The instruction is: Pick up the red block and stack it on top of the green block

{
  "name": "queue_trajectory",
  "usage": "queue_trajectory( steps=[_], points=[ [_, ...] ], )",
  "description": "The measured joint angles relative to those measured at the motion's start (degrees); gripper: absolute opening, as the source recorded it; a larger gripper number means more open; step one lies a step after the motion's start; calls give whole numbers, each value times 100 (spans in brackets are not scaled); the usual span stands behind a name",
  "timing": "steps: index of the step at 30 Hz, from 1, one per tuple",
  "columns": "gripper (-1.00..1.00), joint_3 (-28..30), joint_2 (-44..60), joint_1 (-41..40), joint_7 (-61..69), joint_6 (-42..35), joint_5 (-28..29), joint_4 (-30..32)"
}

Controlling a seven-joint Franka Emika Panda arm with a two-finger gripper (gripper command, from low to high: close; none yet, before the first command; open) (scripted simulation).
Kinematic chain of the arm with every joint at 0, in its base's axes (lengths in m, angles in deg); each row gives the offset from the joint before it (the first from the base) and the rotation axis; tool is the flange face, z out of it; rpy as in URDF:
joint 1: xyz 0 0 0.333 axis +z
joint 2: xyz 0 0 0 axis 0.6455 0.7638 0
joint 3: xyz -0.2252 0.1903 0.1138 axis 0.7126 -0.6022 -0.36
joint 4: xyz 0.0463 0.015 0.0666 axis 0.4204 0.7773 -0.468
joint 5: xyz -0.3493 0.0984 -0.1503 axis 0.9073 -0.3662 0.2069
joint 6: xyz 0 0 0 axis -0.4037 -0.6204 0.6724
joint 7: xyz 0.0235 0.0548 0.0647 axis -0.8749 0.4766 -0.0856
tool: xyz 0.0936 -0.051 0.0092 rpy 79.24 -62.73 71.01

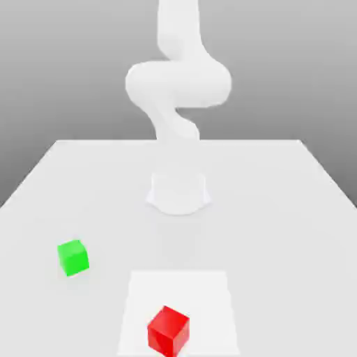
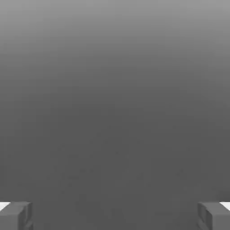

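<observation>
Two fingertips (image 2: pixel 15 215) of the gripper (image 2: pixel 115 216) stand spread wide, nothing between; red block (image 1: pixel 168 330) lies apart.

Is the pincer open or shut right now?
Open. In the hand view the pincer has its two fingers standing far apart, with nothing between them.

A pale, near-white counter (image 1: pixel 63 181) spreads across the lower part of the exterior view, its far edge straight and its sides narrowing with distance; a brighter white rectangle (image 1: pixel 209 293) marks its near middle; behind it a plain grey backdrop (image 1: pixel 63 63) darkens toward the counter's edge; the light is soft and even.
</observation>
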Motion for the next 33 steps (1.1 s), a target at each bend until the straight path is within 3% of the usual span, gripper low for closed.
queue_trajectory(
  steps=[12, 24, 29, 30, 33],
  points=[
    [0, -528, 2538, -657, -1610, 942, 457, 444],
    [0, -586, 4983, -810, -2806, 1902, 360, 893],
    [0, -425, 6007, -685, -3031, 2654, 474, 819],
    [-100, -393, 6190, -665, -3075, 2803, 534, 791],
    [-100, -393, 6190, -665, -3078, 2808, 536, 791]
  ],
)
